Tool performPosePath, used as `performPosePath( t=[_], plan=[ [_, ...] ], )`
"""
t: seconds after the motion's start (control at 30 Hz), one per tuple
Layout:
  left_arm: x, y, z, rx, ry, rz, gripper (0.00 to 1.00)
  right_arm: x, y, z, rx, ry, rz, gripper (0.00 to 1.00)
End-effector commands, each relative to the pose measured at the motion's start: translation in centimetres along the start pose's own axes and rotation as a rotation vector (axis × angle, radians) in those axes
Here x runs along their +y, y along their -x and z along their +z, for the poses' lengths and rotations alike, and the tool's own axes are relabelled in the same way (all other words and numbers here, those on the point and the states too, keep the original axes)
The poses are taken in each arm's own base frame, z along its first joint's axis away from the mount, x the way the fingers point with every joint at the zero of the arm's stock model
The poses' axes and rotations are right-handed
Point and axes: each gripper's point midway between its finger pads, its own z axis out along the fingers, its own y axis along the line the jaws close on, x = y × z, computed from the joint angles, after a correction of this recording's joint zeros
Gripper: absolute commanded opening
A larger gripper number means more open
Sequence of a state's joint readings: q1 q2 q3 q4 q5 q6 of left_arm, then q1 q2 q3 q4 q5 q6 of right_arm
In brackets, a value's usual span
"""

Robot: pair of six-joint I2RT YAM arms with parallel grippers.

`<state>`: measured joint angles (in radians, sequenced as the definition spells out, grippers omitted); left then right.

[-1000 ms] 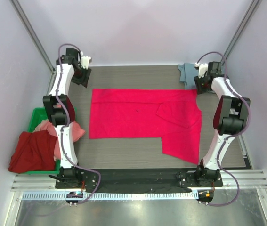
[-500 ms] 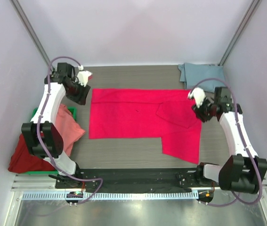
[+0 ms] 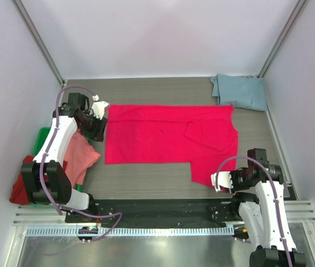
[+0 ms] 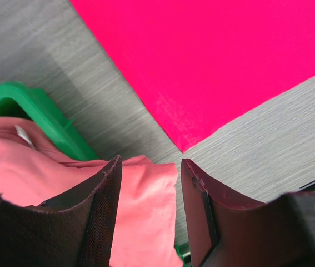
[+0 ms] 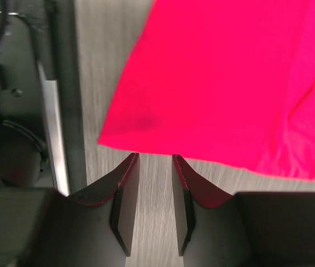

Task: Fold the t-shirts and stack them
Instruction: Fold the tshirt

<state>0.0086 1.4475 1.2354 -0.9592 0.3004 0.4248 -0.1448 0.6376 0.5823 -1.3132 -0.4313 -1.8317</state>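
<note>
A bright crimson-pink t-shirt (image 3: 163,139) lies spread flat across the table, its right part folded over and hanging toward the near edge. My left gripper (image 3: 97,129) hovers open beside the shirt's left edge. In the left wrist view its empty gripper (image 4: 150,164) is above a salmon pink t-shirt (image 4: 146,211), just short of the crimson corner (image 4: 182,142). My right gripper (image 3: 225,181) is open at the shirt's near right hem (image 5: 163,149), with bare table between its fingers (image 5: 125,183). A blue-grey t-shirt (image 3: 240,92) lies at the far right.
A green bin (image 3: 41,136) stands at the left, with the salmon t-shirt (image 3: 78,157) and a dark red t-shirt (image 3: 19,188) draped over it. The black base rail (image 3: 163,208) runs along the near edge. Walls close in on both sides.
Both arms swung from the far corners toward the near side: the left gripper came down the shirt's left edge, the right to the near right hem. The right jaws narrowed a little.
</note>
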Motion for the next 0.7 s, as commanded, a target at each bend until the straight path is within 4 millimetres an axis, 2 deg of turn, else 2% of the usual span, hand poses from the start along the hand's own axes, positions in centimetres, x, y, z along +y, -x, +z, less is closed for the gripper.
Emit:
performPosePath(
  t=[0.0,0.07,0.2,0.27,0.33,0.5,0.67],
  plan=[
    [-0.2,0.8,0.1,-0.062,0.003,-0.008,0.48,2.5,2.1,0.5,-0.121,0.139,-0.139,0.35],
    [0.0,0.7,0.4,-0.055,0.006,-0.022,0.48,2.3,1.5,0.9,-0.105,0.152,-0.158,0.34],
    [0.2,0.8,1.0,-0.050,0.005,-0.043,0.48,0.6,-0.1,1.9,-0.064,0.150,-0.137,0.32],
    [0.3,0.6,1.5,-0.034,0.003,-0.046,0.48,1.4,0.3,2.1,-0.113,0.250,-0.094,0.33],
    [0.8,0.4,1.8,-0.016,0.013,-0.043,0.48,1.5,0.2,2.1,-0.128,0.303,-0.125,0.33],
    [2.0,1.3,2.6,0.006,0.026,-0.031,0.48,2.8,-1.4,3.2,-0.104,0.402,-0.219,0.33],
    [2.7,2.3,3.1,0.017,0.023,-0.024,0.47,2.5,-2.3,3.9,-0.094,0.443,-0.251,0.34]
  ],
)
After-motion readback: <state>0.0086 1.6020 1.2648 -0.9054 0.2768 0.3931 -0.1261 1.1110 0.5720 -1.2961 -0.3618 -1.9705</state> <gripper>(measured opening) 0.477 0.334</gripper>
